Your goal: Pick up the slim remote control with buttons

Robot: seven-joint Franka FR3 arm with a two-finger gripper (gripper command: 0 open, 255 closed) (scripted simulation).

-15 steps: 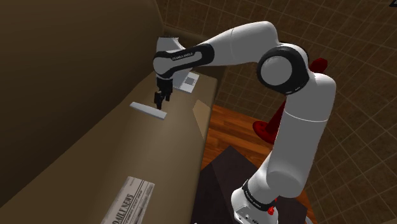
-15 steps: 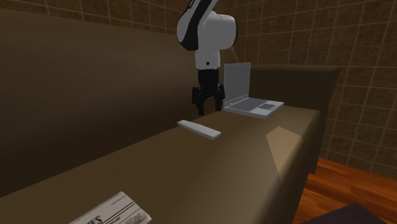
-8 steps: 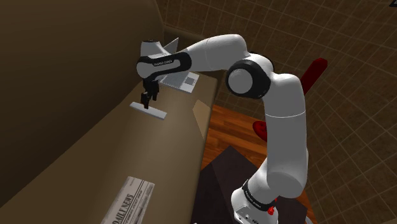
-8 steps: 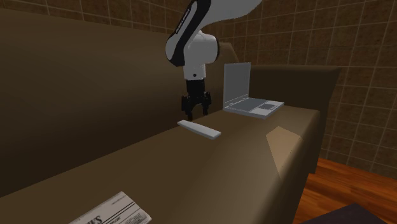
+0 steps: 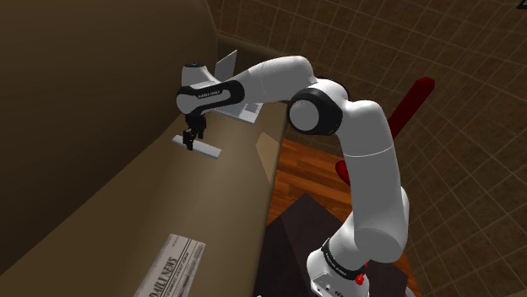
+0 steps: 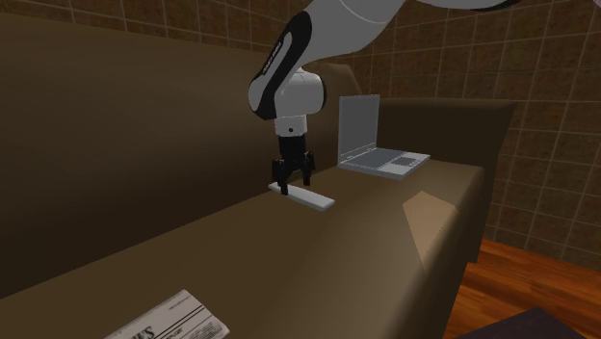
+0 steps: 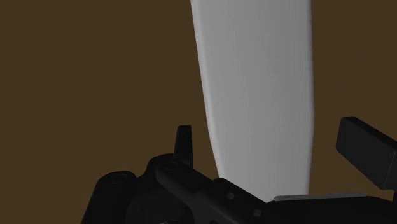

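Two fingers (image 7: 184, 139) of the tool (image 6: 292, 185) stand apart, straddling the slim white remote (image 6: 318, 202), which lies flat on the sofa seat (image 6: 366, 250). We judge this spread lets them close across its narrow width. Nothing is grasped yet.

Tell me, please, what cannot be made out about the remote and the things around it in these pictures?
- Remote buttons: in the wrist view its face is plain light grey, and no buttons can be made out.
- Part of the remote: in the second exterior view the open gripper covers it.
- Newspaper: in the shoulder view the bottom edge cuts it off.
- Laptop: in the shoulder view the arm hides part of it.
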